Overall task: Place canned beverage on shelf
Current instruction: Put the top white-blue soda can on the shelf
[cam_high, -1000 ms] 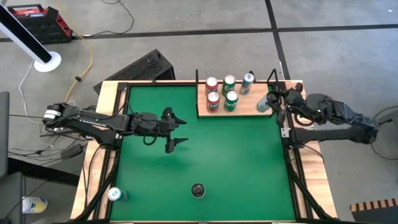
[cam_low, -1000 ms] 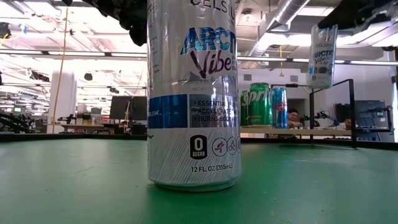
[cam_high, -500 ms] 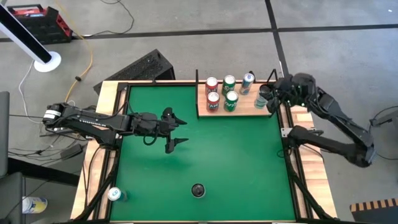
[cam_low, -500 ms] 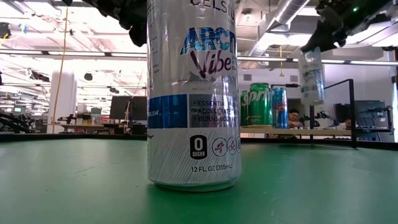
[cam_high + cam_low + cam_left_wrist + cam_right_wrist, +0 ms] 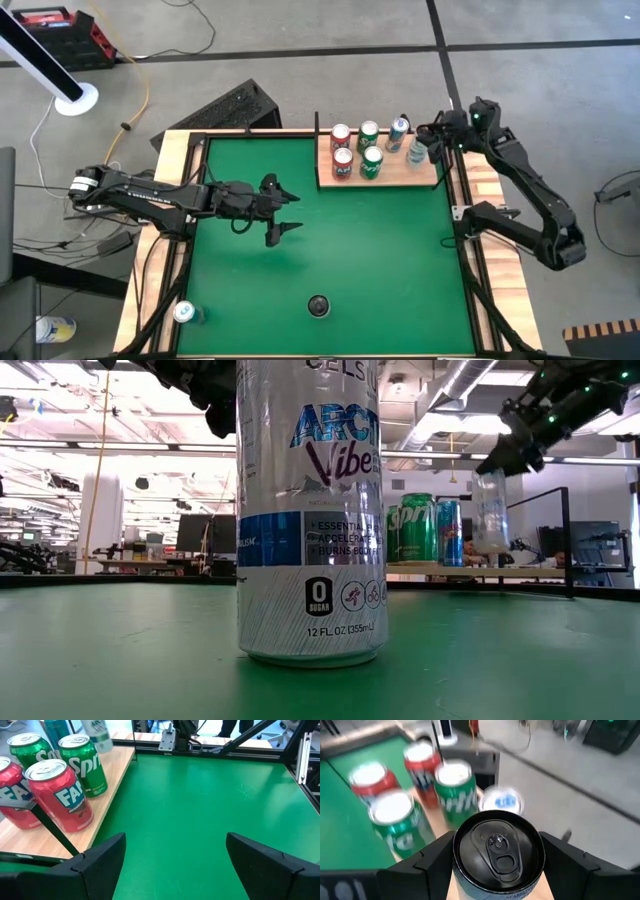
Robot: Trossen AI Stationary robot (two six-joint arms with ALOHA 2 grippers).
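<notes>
R gripper (image 5: 492, 865) is clamped on a slim silver can (image 5: 496, 851), fingers either side of the body just under the lid, can upright w/ the pull tab facing the wrist cam. In the high view the held can (image 5: 418, 152) hangs over the right end of the shelf (image 5: 395, 178), near the blue can (image 5: 398, 129) and apart from the green cans (image 5: 371, 160) and red cans (image 5: 342, 163). In the low view its base looks just above the plank, not yet set down, tho that's a judgement.

Handling: thin aluminium wall, smooth and slick, dents if squeezed hard; prob full so has some weight, and tall + narrow so tips easily. Best hold is mid-to-upper body, across the diameter, as now.

L gripper (image 5: 170, 865) waits over the green mat, mid-table, fingers spread, holding nothing. Another tall silver can (image 5: 310, 510) stands on the mat close to the low cam.
</notes>
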